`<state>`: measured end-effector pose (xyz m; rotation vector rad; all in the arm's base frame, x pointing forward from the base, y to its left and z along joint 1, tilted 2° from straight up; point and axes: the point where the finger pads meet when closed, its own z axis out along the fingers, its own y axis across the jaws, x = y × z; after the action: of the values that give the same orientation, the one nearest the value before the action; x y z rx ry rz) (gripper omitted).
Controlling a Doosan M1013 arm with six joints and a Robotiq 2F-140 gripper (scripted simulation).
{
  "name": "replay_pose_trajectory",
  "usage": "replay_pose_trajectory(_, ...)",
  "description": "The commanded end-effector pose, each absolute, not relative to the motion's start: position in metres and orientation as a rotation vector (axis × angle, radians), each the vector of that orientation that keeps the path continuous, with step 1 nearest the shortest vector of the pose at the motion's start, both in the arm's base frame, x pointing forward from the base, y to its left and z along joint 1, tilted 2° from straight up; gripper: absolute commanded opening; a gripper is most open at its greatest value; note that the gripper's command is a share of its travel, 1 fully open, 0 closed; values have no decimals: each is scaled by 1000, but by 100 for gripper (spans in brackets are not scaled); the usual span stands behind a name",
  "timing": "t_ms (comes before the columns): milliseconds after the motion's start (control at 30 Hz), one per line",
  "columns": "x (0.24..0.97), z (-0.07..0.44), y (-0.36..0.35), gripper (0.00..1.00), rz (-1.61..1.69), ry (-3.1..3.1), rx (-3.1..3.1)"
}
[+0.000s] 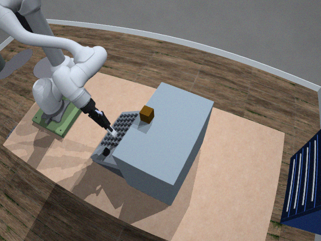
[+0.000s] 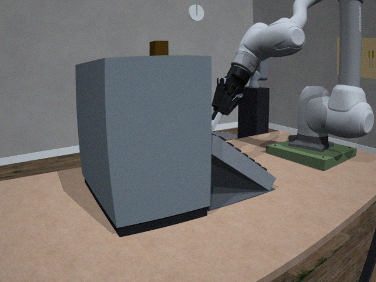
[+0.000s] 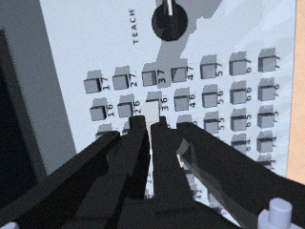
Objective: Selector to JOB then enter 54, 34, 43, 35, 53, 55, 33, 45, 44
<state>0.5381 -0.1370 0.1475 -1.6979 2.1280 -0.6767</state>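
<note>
Arm (image 1: pixel 64 62) reaches from its green base plate (image 1: pixel 55 121) on the bench (image 1: pixel 233 165), elbow high, forearm angled down toward the machine's (image 1: pixel 165 134) sloped keypad (image 1: pixel 119 127). Wrist tilted, claw (image 1: pixel 113 132) pointing down onto the key field, over its middle rows in the top view. Claw fully closed, gripping a pale stick; the two black fingers sit pressed together with a pale tip (image 3: pixel 152 114) sticking out between them.

Wrist view: pale tip sits over the column of keys ending 36, 37, right over key 36 (image 3: pixel 153 96); cannot tell whether it is touched. Keys 17 (image 3: pixel 91 85), 27 (image 3: pixel 120 81), 37 (image 3: pixel 149 77), 47 (image 3: pixel 179 73) in the row nearest the selector, 16 (image 3: pixel 97 112), 26 (image 3: pixel 126 108), 46 (image 3: pixel 181 101) in the next. No key looks lit. Selector knob (image 3: pixel 169 22), black and round, at the panel's top edge in this view, with TEACH label (image 3: pixel 136 33) printed beside it; its light pointer (image 3: pixel 168 7) aims off frame, setting cannot be read for sure.

Exterior view: claw (image 2: pixel 216 120) close above the upper part of the keypad ramp (image 2: pixel 242 160), beside the grey machine cabinet's (image 2: pixel 145 136) front edge. Brown cube (image 2: pixel 158 47) on the cabinet top near the keypad side. Top view: selector (image 1: pixel 105 151) at the ramp's near end, apart from the claw. Dark blue drawer cabinet (image 1: pixel 303 181) at far right.
</note>
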Motion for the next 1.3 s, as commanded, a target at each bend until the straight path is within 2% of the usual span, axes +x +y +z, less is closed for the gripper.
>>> replay_pose_trajectory(0,539,145,-138,0,-677,2129,-1697)
replay_pose_trajectory(1267,548,132,-140,0,-677,2129,-1697)
